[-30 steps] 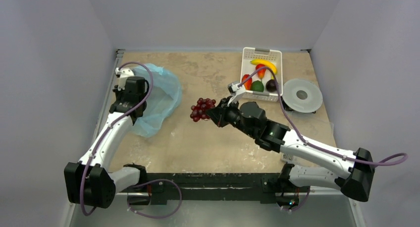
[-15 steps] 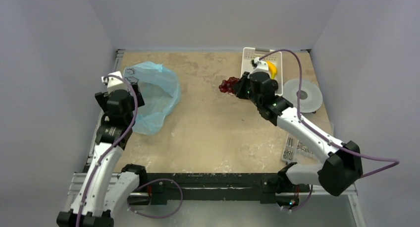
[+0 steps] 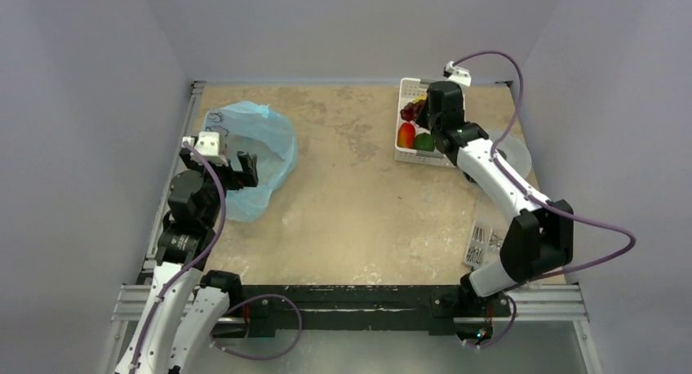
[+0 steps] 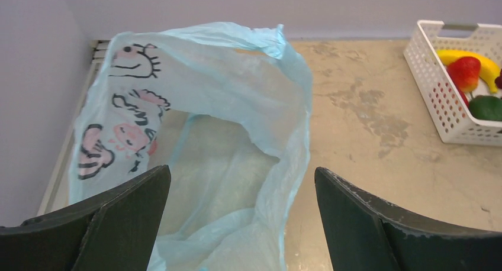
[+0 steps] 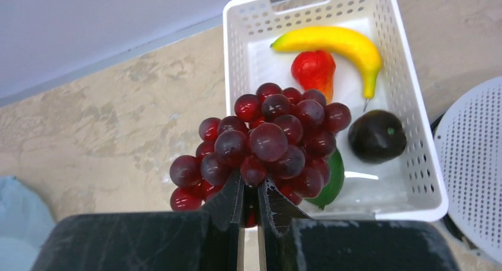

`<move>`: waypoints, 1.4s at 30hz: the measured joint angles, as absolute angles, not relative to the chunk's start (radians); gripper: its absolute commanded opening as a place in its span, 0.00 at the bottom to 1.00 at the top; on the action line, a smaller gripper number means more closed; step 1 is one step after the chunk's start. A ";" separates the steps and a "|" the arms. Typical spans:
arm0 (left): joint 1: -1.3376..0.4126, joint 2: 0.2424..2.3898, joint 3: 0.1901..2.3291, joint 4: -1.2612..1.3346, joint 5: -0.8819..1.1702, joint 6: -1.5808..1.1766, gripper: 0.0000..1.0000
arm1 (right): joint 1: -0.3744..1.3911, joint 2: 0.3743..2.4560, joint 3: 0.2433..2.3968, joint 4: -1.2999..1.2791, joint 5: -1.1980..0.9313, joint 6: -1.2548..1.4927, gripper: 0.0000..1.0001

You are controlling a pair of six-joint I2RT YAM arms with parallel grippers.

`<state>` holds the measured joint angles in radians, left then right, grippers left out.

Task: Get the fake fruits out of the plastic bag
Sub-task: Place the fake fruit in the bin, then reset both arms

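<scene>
Mottled beige table (image 3: 367,202), grey walls (image 3: 351,23), plastic bag (image 3: 269,145)

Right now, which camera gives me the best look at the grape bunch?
Right wrist view: the grape bunch fills mid-frame, clamped in the right arm's jaws over the white basket. The top external view shows a small dark cluster beside the arm. The left wrist view catches at most a sliver at its right edge.

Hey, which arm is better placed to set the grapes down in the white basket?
Right. The right gripper is shut on the grape bunch, held over the white basket. The left gripper is open and empty, facing the plastic bag.
</scene>
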<state>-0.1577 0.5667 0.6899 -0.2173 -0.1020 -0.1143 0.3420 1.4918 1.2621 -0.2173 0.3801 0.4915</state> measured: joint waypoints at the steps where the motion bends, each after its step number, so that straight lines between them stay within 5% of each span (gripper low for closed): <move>1: -0.167 0.574 0.690 -0.217 -0.084 -0.110 0.92 | 0.337 1.517 1.284 -0.217 0.386 0.480 0.00; 3: -0.184 0.583 0.690 -0.218 -0.058 -0.106 0.92 | 0.323 1.557 1.317 -0.220 0.392 0.465 0.07; 5: -0.198 0.580 0.690 -0.218 -0.046 -0.094 0.92 | 0.318 1.613 1.366 -0.225 0.394 0.446 0.43; 10: -0.241 0.565 0.690 -0.218 -0.037 -0.066 0.93 | 0.314 1.746 1.514 -0.287 0.397 0.418 0.65; 17: -0.290 0.544 0.690 -0.217 -0.047 -0.039 0.93 | 0.314 1.690 1.497 -0.344 0.400 0.405 0.70; 25: -0.312 0.531 0.690 -0.218 -0.057 -0.033 0.93 | 0.314 1.391 1.311 -0.352 0.348 0.392 0.75; 28: -0.322 0.519 0.690 -0.218 -0.060 -0.032 0.94 | 0.313 1.280 1.253 -0.352 0.297 0.389 0.82; 31: -0.328 0.507 0.690 -0.218 -0.064 -0.033 0.95 | 0.313 1.154 1.199 -0.366 0.247 0.379 0.98; 42: -0.329 0.448 0.825 -0.379 -0.074 -0.163 0.97 | 0.313 0.769 1.185 -0.486 0.188 0.345 0.99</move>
